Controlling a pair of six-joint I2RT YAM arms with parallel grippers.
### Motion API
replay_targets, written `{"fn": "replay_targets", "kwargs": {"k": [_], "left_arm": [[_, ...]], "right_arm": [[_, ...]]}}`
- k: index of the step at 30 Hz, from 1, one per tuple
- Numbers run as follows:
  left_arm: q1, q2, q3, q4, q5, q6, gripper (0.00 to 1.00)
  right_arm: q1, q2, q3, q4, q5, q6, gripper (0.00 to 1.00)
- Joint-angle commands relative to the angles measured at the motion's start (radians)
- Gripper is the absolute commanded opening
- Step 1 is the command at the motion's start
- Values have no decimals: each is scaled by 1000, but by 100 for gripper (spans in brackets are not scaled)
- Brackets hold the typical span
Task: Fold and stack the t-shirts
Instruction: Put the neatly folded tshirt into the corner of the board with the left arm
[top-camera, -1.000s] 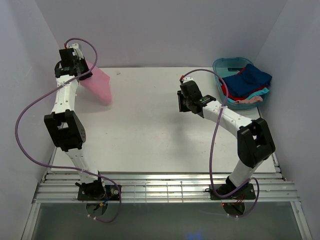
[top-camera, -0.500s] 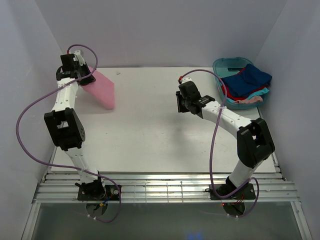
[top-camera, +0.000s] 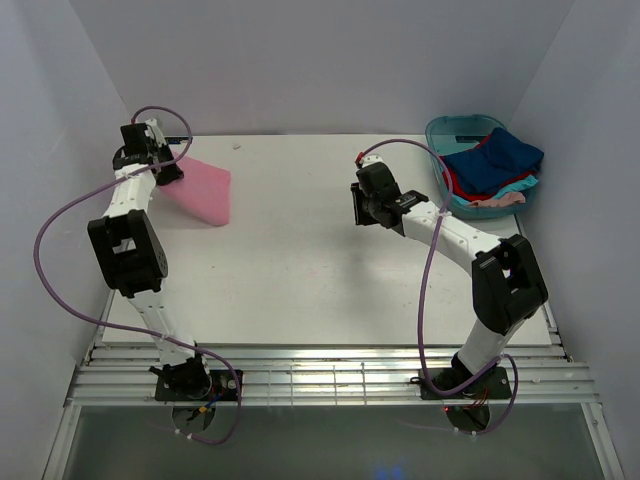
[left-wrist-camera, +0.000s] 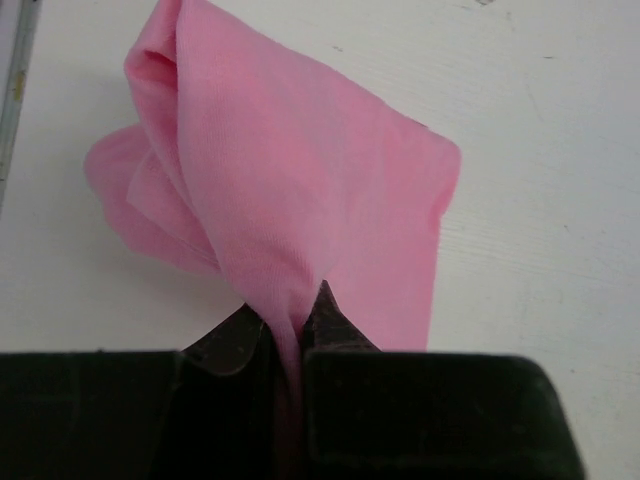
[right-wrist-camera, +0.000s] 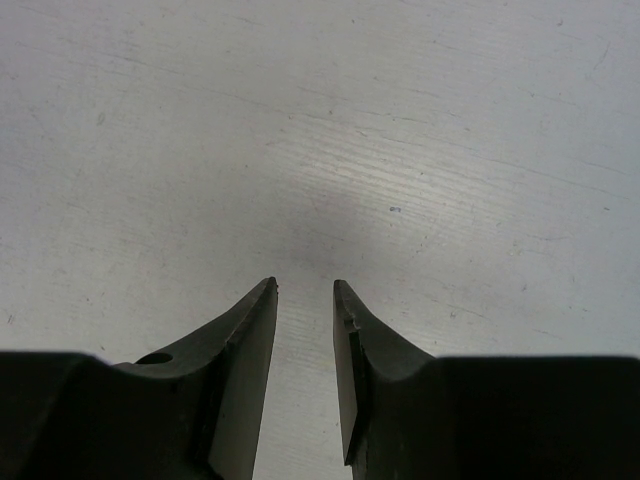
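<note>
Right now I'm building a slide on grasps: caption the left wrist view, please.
Left hand pinching a fold of the pink t-shirt, the rest hanging down towards the white table.

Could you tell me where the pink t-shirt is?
The pink t-shirt hangs at the far left of the table in the top view, one end pinched in the left gripper.

pink t-shirt (top-camera: 205, 190): upper left, hanging over table (top-camera: 300, 280), edge at left gripper (top-camera: 168, 172)
right gripper (top-camera: 357, 205): centre-right, above table
tub (top-camera: 455, 128): upper right, holds other t-shirts (top-camera: 497, 163)
</note>
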Motion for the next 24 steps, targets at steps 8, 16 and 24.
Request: {"fn": "replay_targets", "kwargs": {"k": [8,16,24], "left_arm": [[36,76,56,66,-241,41,36],[34,52,81,90,-613,45,64],[34,-54,36,128,-776,15,67]], "right_arm": [[6,5,17,-14,6,0,36],[7,-44,-11,-20,28,-10,48],[7,-80,-31,-31,28,-12,55]]}}
